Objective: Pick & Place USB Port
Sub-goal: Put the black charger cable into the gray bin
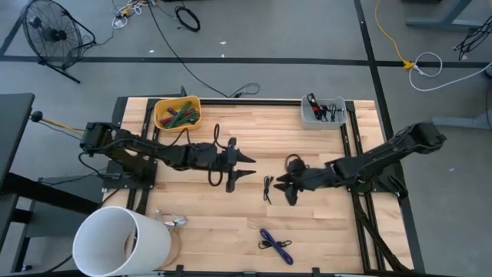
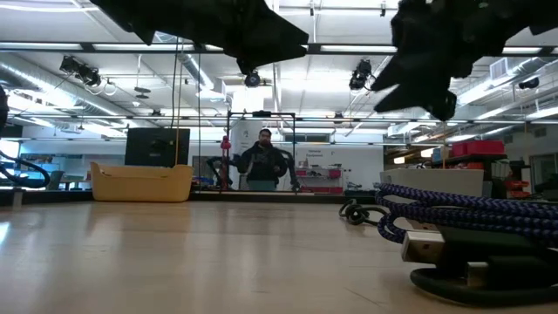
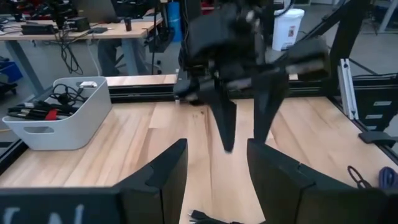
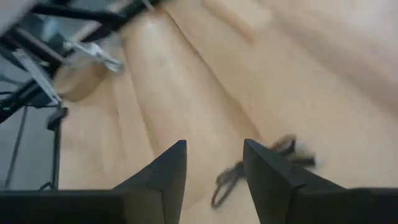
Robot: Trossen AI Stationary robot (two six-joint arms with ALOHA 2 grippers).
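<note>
— While we are hovering both arms over the middle of the desk (image 1: 323,231), what are we actually holding?

— Nothing. We are keeping the left gripper (image 1: 247,167) spread and empty, and the right gripper (image 1: 283,187) is facing it, fingers parted too, with bare wood showing between them in the right wrist view.

— And where is the piece we are after?

— We are judging it to be the small black cable (image 1: 267,188) lying flat on the wood between the two grippers, just beside the right one; it is showing past the right fingers (image 4: 163,177) as a dark loop (image 4: 255,168). A blue cable (image 1: 276,245) is lying nearer the front edge.

— So which step are we in?

— We are approaching, it seems; the pick is not yet done.

— What is the next move asking of us?

— We are needing to bring the right gripper down astride the black cable, then close. The grey bin (image 1: 323,112) at the back right corner and the yellow bin (image 1: 177,113) at the back left are both possible drops; we cannot tell which.
</note>
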